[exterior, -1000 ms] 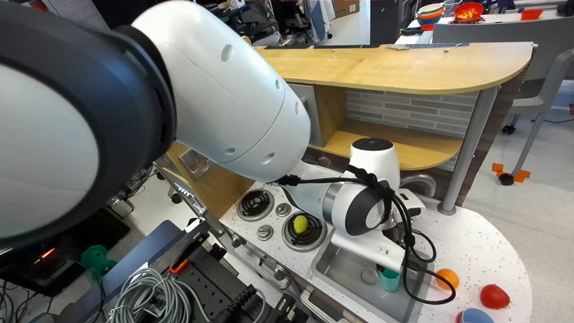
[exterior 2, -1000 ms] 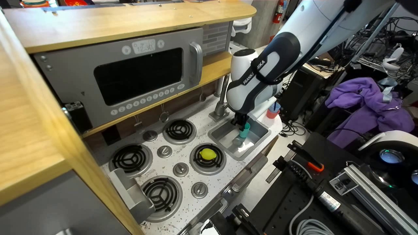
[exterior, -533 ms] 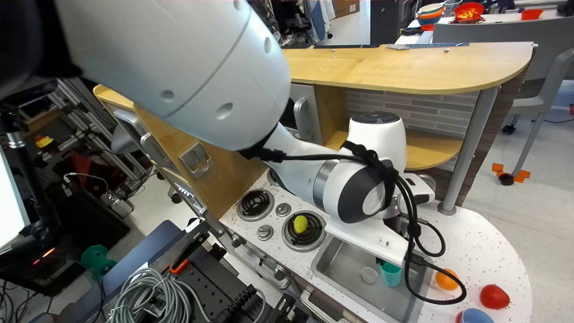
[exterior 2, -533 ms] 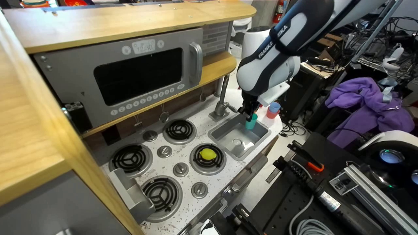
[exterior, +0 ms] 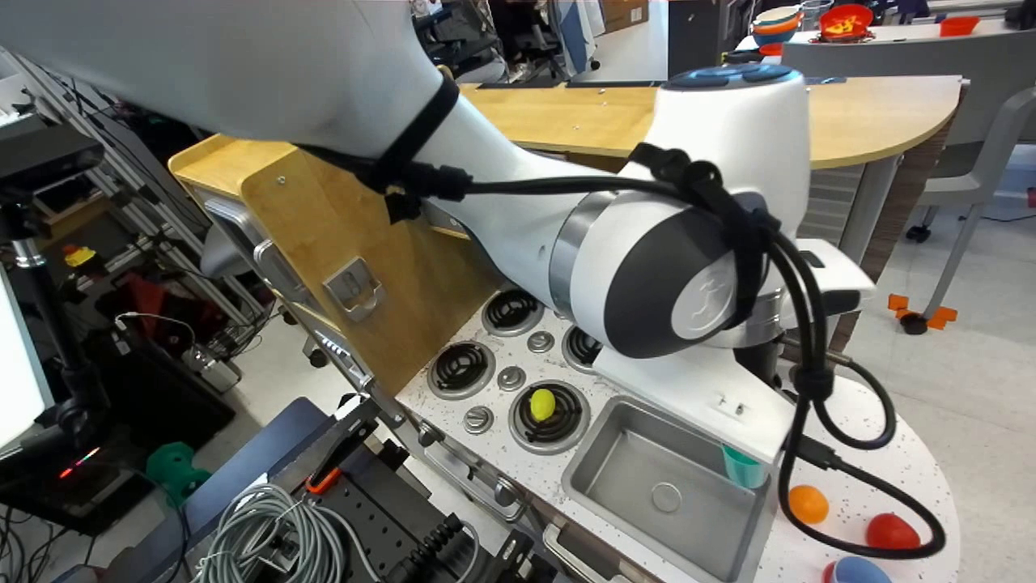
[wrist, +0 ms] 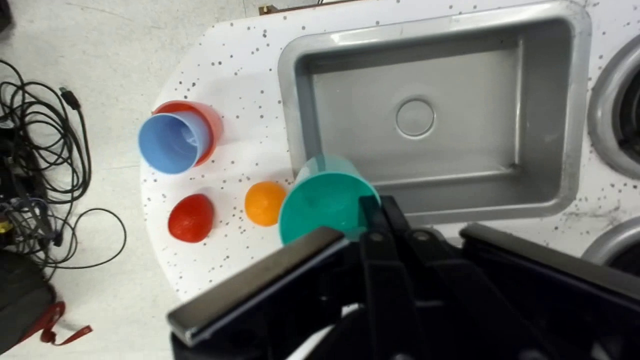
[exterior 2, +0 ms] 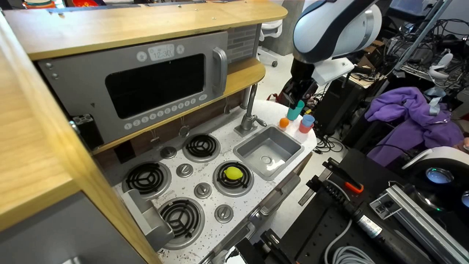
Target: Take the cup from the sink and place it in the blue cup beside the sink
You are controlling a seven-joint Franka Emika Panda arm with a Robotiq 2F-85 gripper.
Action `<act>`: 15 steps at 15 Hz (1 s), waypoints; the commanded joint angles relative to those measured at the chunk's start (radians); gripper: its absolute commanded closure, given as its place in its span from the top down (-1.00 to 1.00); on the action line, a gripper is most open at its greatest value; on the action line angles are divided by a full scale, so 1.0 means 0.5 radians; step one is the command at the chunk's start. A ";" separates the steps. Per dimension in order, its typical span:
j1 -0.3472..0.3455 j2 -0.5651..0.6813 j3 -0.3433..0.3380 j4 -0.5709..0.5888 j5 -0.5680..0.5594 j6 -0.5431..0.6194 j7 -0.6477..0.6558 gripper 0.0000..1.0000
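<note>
Pinching the green cup by its rim, a sound hold, gripper nearly closed; probably light, stiff plastic.

pale floor, grey wheeled chair, light wooden shelf

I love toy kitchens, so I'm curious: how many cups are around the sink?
3: the teal cup in the gripper, and the blue cup nested in the red cup on the counter beside the sink. Another could be hidden between those two.
</note>
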 commanded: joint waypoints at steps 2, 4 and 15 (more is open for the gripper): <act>-0.109 -0.048 -0.036 0.069 0.113 -0.017 0.008 -0.99; -0.147 -0.019 -0.065 0.137 0.147 -0.038 0.027 -0.99; -0.229 0.231 -0.167 0.394 0.198 -0.096 0.226 -0.99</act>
